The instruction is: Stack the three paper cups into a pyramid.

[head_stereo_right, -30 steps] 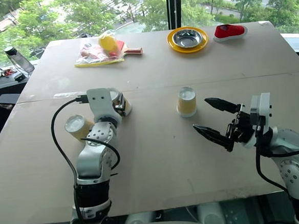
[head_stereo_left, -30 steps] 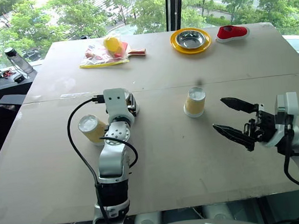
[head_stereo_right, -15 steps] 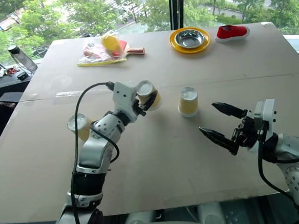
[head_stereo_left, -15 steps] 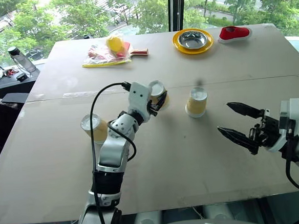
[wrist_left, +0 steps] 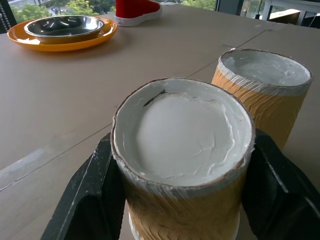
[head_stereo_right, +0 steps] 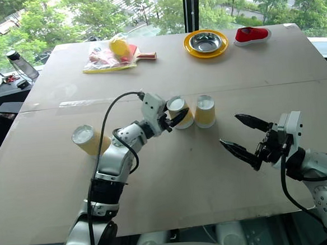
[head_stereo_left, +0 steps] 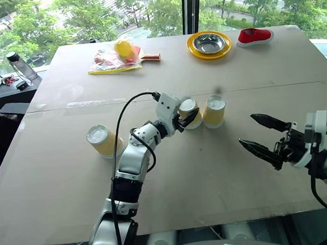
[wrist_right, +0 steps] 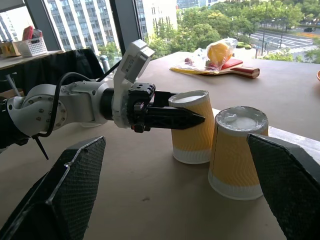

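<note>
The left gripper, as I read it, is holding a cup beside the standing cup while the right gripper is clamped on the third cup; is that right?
Not quite: the right gripper is open and holds nothing, as the left eye view shows. The third cup sits apart on the table. The left gripper does hold a cup beside the standing cup.

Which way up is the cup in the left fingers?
Upside down: the held cup has its white closed base on top and its wider rim at the table, beside the standing cup.

Yellow plate (head_stereo_left: 209, 51) with steel bowl (head_stereo_left: 209, 41) beside red shoe (head_stereo_left: 253, 35).

yellow ribbed cups (head_stereo_left: 214, 112), black fingers (wrist_left: 92, 200)
</note>
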Controlling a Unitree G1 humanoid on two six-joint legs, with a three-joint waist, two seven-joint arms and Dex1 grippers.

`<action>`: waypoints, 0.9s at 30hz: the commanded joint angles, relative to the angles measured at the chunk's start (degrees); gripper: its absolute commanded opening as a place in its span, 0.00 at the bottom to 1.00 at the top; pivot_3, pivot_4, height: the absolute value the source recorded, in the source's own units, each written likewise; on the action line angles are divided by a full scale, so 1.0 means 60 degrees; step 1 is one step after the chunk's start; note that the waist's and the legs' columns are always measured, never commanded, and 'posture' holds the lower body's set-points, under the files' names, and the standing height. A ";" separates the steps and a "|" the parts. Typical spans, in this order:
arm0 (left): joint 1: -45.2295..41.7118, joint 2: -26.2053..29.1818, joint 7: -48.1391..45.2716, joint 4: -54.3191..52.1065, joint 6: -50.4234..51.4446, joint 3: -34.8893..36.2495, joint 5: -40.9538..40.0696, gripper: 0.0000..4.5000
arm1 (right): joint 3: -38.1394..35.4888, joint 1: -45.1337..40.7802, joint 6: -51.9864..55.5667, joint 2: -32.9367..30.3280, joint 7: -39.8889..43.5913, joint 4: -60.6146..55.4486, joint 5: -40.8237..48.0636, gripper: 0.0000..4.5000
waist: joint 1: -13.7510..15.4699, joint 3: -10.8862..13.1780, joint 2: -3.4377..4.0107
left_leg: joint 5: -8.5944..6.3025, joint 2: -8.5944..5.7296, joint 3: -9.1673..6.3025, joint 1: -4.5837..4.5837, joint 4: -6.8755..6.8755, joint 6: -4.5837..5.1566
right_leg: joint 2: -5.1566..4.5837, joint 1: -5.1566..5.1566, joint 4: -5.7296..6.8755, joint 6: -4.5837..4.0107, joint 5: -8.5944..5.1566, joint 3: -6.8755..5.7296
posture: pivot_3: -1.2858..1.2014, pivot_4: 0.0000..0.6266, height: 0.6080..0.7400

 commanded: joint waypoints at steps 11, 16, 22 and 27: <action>-0.0029 0.0111 -0.0217 -0.0218 0.0124 -0.0144 0.0057 0.98 | -0.0204 -0.0210 -0.0154 -0.0069 -0.0157 -0.0400 0.0095 1.00 | -0.0001 -0.0002 0.0000 | 0.0000 0.0000 0.0000 0.0000 0.0001 0.0000 | 0.0000 0.0000 0.0002 0.0000 0.0000 0.0000 | 0.52 0.24 1.00; 0.0119 0.0345 -0.0284 -0.0886 0.0348 -0.0053 -0.0006 0.98 | -0.0190 -0.0284 -0.0152 -0.0105 -0.0092 -0.0340 0.0104 1.00 | -0.0010 -0.0002 0.0000 | 0.0000 0.0000 0.0000 0.0000 0.0001 0.0000 | 0.0000 0.0000 0.0003 0.0000 0.0000 0.0000 | 0.52 0.24 1.00; 0.0650 0.0710 -0.0167 -0.2646 0.0574 0.0598 -0.0560 0.98 | -0.0189 -0.0384 -0.0148 -0.0106 0.0045 -0.0258 0.0157 1.00 | -0.0020 -0.0002 0.0000 | 0.0000 0.0009 0.0000 0.0000 0.0001 0.0000 | 0.0000 -0.0001 0.0004 0.0000 0.0000 0.0001 | 0.52 0.24 1.00; 0.1585 0.0950 -0.0153 -0.4349 0.0782 0.1361 -0.1449 0.98 | -0.0056 -0.0662 -0.0127 -0.0149 0.0443 0.0034 0.0222 1.00 | -0.0033 -0.0003 0.0002 | 0.0000 0.0023 0.0004 0.0003 0.0002 0.0000 | -0.0001 -0.0001 0.0004 0.0000 0.0000 0.0007 | 0.52 0.24 1.00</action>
